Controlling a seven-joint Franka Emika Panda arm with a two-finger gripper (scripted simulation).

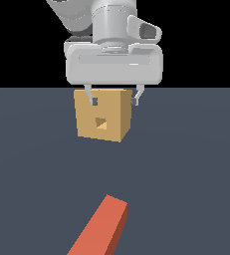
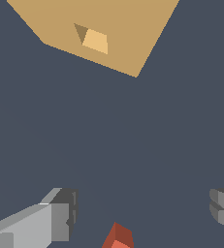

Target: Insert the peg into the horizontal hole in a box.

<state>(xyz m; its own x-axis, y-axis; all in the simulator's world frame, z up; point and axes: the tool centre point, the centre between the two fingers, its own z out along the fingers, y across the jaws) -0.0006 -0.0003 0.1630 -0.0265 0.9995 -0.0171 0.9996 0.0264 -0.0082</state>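
Exterior view shows the gripper hanging above the dark floor with its two fingers spread wide and nothing between them. The box, a tan cube, sits on the floor behind the fingertips, which frame its upper corners in this view. The hole is a small square opening in the middle of the box's facing side. The peg lies on the floor well apart from the box, on the camera's side of it; only its orange-red end shows, pointing roughly toward the box. In the wrist view, the peg's red end appears between the open fingers, untouched, with the box farther off.
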